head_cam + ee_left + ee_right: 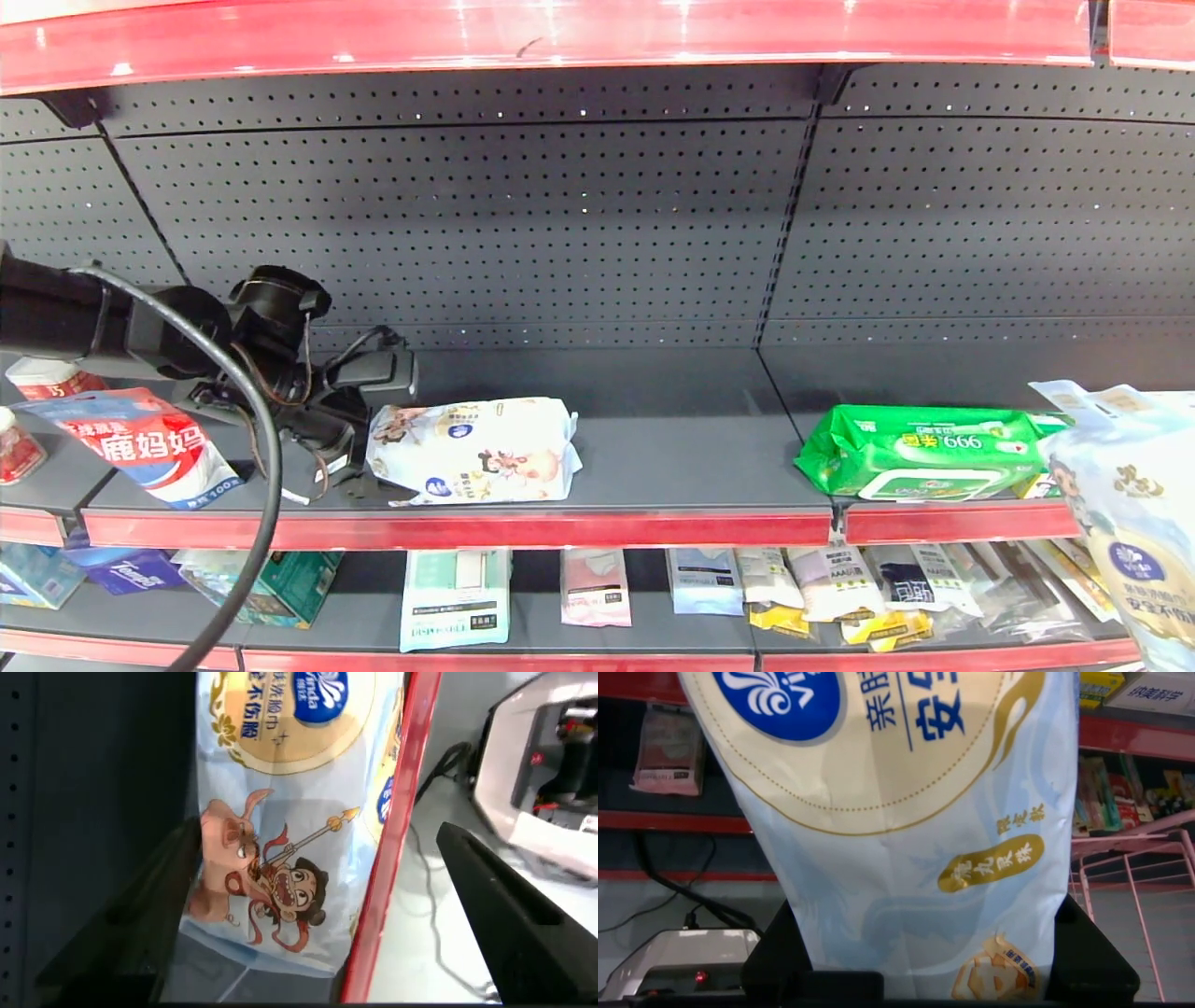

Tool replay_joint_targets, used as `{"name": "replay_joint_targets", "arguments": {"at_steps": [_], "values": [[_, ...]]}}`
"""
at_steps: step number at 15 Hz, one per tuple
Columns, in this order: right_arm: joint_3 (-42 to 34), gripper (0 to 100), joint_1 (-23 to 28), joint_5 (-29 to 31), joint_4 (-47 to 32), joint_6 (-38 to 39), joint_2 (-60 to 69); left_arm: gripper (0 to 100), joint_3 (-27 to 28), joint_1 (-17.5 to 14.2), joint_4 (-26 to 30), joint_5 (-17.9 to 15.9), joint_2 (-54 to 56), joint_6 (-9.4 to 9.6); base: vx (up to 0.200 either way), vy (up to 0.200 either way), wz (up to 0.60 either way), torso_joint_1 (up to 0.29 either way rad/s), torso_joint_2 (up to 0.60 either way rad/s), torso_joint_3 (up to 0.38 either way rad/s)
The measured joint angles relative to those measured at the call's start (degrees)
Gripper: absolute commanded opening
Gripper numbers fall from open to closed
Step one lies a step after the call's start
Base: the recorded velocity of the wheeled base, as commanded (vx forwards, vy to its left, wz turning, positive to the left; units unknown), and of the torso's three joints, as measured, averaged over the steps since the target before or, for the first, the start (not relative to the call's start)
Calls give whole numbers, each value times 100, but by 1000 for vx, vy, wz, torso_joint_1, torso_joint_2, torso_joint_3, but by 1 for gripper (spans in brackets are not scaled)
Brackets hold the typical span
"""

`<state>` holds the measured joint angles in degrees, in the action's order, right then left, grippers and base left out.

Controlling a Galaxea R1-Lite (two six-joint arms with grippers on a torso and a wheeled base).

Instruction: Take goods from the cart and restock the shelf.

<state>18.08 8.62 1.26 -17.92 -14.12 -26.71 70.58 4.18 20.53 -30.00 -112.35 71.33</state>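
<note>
Our left gripper (345, 462), jaws wide apart, straddles the shelved pack (471, 450) at eight o'clock. Our right gripper (926, 905) clamps a second pack (1120, 504) at four o'clock. We judge both light, squashy and slippery, best held mid-body.

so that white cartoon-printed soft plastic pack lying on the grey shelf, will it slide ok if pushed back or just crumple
Probably soft: the white cartoon-printed pack shows creases and puffed ends, so it may dent before sliding. Its glossy film on the smooth grey shelf should slide easily. Lying flat, it is unlikely to roll or tip.
</note>
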Motion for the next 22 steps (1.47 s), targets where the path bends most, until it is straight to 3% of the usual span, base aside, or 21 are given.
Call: {"name": "replay_joint_targets", "arguments": {"at_steps": [2,4,6,7,8,9,11,15,16,18,19,20,22], "values": [[-11,0,0,-2,-2,-2,-7,100,0,55,-4,-18,201,-629,0,0,0,0,0,0],[-15,0,0,-2,-2,5,-10,100,-83,88,-6,63,389,-897,0,0,0,0,0,0],[-15,0,0,-13,0,6,-16,100,-250,99,-88,283,588,-1443,0,0,0,0,0,0],[-13,0,-2,-13,-2,6,-18,100,-295,105,-168,349,658,-1613,0,0,0,0,0,0],[-6,0,-5,-22,0,11,-18,100,-324,116,-474,523,723,-2033,0,0,0,0,0,0],[-6,0,-7,-33,0,13,-18,100,-366,122,-824,973,786,-2378,0,0,0,0,0,0],[-13,0,-11,-60,0,16,-24,100,-571,133,-1339,1780,935,-2901,0,0,0,0,0,0],[-33,0,-41,-101,0,35,-57,100,-1467,207,-2854,2163,1202,-3917,0,0,0,0,0,0],[-33,0,-46,-146,0,35,-63,100,-1781,221,-3410,2297,1259,-4278,0,0,0,0,0,0],[-24,0,-50,-218,0,35,-73,100,-2393,328,-4250,2892,1453,-5214,0,0,0,0,0,0],[-24,0,-50,-223,0,35,-82,100,-2583,400,-4286,3134,1604,-5647,0,0,0,0,0,0],[-24,0,-52,-223,0,35,-94,100,-2715,463,-4302,3234,1737,-5917,0,0,0,0,0,0],[9,0,-57,-223,7,35,-149,100,-2993,566,-4302,3229,2054,-6244,0,0,0,0,0,0]]}}
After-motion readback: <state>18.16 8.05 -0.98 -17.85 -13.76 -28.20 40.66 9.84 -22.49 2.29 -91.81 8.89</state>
